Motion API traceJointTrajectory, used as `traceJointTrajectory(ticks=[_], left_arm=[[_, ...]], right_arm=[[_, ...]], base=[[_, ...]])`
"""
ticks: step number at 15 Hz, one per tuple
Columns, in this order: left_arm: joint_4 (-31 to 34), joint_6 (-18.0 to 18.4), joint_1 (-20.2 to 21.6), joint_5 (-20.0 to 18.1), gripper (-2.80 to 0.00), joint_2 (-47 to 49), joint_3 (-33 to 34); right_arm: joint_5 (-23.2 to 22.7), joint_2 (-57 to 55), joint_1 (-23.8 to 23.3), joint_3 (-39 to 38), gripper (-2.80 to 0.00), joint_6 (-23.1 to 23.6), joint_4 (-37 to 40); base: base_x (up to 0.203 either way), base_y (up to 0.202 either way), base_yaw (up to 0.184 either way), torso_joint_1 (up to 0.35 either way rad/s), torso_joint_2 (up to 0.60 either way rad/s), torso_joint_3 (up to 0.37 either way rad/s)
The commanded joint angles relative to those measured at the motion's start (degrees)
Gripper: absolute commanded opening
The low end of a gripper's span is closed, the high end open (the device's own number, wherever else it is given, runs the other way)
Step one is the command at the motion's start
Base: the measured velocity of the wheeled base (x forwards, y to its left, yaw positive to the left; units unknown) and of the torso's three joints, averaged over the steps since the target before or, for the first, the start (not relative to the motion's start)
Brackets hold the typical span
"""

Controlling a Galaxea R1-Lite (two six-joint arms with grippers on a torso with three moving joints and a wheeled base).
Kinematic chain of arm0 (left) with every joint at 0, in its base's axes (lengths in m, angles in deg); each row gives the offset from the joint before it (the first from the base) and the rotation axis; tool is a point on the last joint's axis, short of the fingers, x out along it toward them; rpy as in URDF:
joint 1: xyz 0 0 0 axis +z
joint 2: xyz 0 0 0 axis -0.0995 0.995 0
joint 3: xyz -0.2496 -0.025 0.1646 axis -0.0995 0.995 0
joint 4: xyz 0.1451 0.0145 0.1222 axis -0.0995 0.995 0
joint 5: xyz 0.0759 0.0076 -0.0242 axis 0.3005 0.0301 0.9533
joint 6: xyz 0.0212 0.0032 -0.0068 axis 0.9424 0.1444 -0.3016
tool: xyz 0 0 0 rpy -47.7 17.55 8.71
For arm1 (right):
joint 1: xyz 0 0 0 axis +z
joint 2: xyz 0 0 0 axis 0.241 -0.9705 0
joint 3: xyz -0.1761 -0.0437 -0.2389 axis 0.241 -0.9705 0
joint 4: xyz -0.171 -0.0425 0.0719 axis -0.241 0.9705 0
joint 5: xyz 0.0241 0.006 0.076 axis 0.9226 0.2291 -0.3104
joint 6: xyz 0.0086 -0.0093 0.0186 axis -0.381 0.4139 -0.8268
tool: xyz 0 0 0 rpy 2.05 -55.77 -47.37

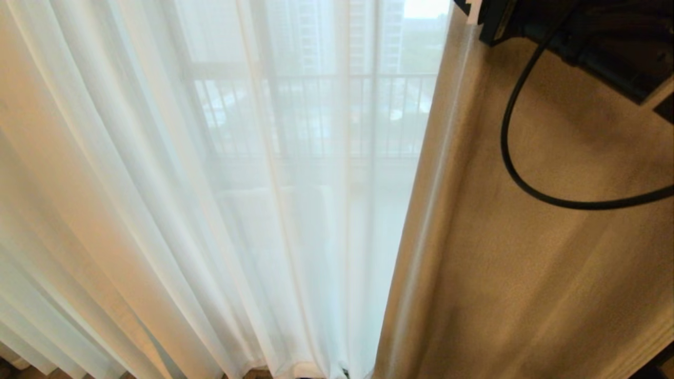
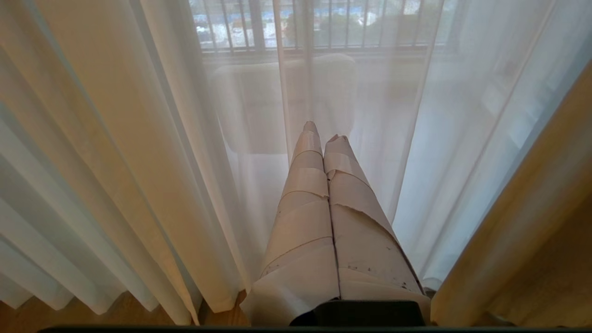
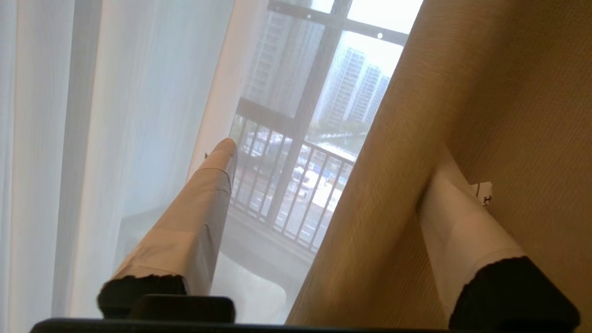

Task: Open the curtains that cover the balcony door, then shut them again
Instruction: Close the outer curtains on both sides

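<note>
Beige curtain [image 1: 526, 252] hanging at right, white sheer [image 1: 210, 200] across the glass. Right gripper [image 3: 333, 166] with fingers [image 3: 199, 222] spread astride the beige edge: best closed squarely before pulling. Left gripper [image 2: 323, 136] parked, fingers together, empty.

the sheers [image 1: 253, 173] are thin, see-through white cloth, smooth and matt, falling in soft folds. the drape [image 1: 526, 263] is heavy opaque beige cloth with a fine woven rib, matt and slightly rough. the left gripper [image 2: 323, 132] has fingers wrapped in pale tape with a faint sheen, torn at some edges; the right gripper [image 3: 342, 166] is taped alike over black matt bases. a smooth black cable [image 1: 508, 142] looks rubbery. the floor [image 2: 115, 314] looks like wood.
</note>
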Motion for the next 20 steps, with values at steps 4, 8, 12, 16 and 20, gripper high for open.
traceJointTrajectory(ticks=[4, 8, 12, 16, 20], left_arm=[[0.0, 0.0, 0.0, 0.0, -2.80, 0.0, 0.0], [0.0, 0.0, 0.0, 0.0, -2.80, 0.0, 0.0], [0.0, 0.0, 0.0, 0.0, -2.80, 0.0, 0.0], [0.0, 0.0, 0.0, 0.0, -2.80, 0.0, 0.0], [0.0, 0.0, 0.0, 0.0, -2.80, 0.0, 0.0]], right_arm=[[0.1, 13.4, -0.6, -14.7, 0.00, 0.1, -0.4], [0.1, 24.3, -0.7, -25.8, 0.00, 0.0, 0.1], [0.1, 34.2, -0.7, -35.5, 0.00, -0.4, 1.2], [0.1, 46.8, -3.6, -49.2, 0.00, -2.9, 6.6], [0.0, 52.1, -13.7, -58.1, 0.00, -8.9, 11.6]], base=[[0.000, 0.000, 0.000, 0.000, 0.00, 0.000], [0.000, 0.000, 0.000, 0.000, 0.00, 0.000], [0.000, 0.000, 0.000, 0.000, 0.00, 0.000], [0.000, 0.000, 0.000, 0.000, 0.00, 0.000], [0.000, 0.000, 0.000, 0.000, 0.00, 0.000]])
